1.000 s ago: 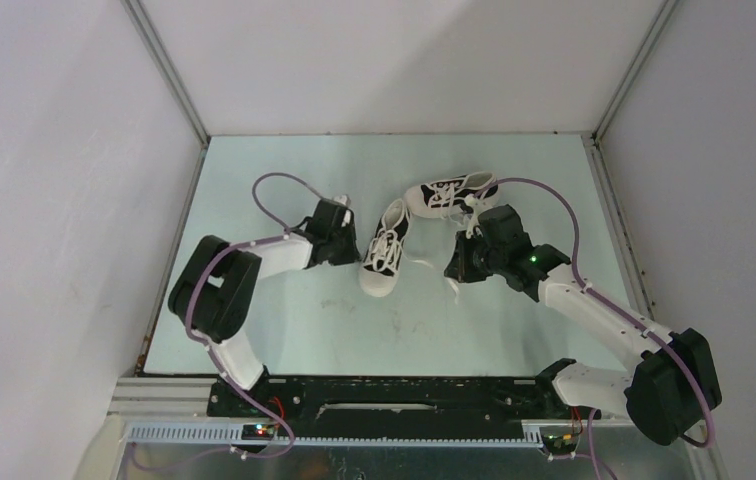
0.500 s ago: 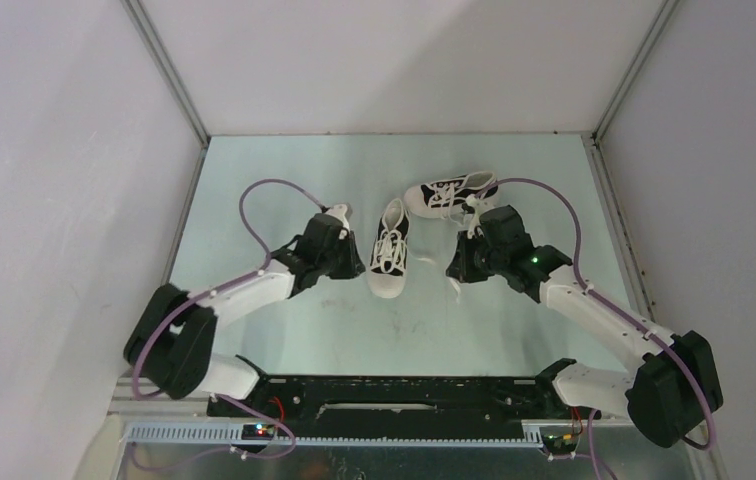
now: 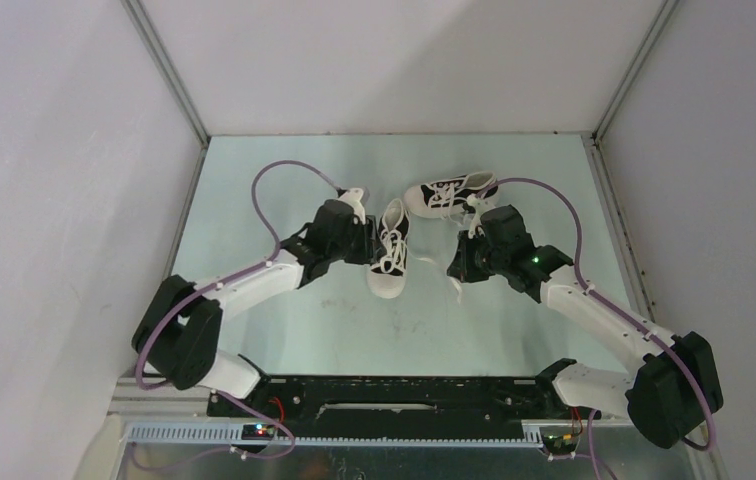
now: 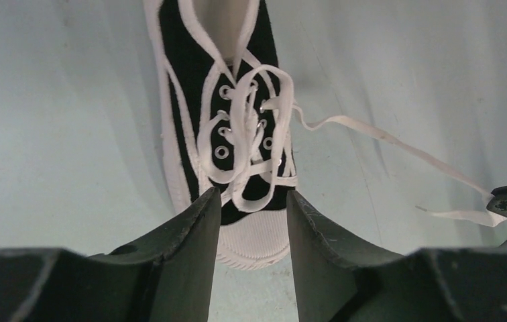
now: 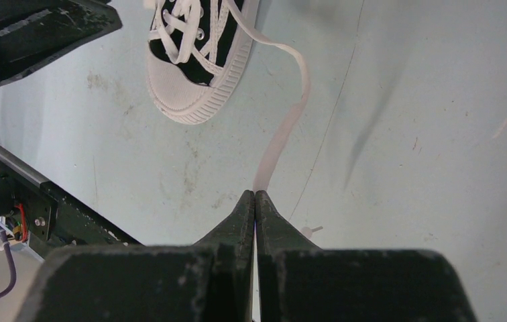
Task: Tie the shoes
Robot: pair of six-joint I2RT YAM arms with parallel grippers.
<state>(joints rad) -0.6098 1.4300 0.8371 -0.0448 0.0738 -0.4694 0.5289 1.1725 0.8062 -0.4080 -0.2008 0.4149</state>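
Top view: shoes mid-table, with the near shoe (image 3: 390, 262) toe toward me between my grippers and the far shoe (image 3: 451, 190) crosswise behind it. Left wrist: left gripper (image 4: 251, 201) spread, empty, just over the near toe cap; slack loops over the eyelets, one lace (image 4: 385, 137) trailing right. Right wrist: right gripper (image 5: 255, 198) pressed together, pinching that lace's end. Handling, my judgement — canvas light, apt to slide; laces limp, flat; grip them near the tips.

Showed white links and black joint housings on the left arm (image 3: 254, 283) and right arm (image 3: 602, 312). Trailed purple cables (image 3: 272, 185) off both wrists. Glowed green at a small light (image 3: 534, 260) on the right forearm. Ended in dark, scuffed wedge fingers (image 4: 187, 231).
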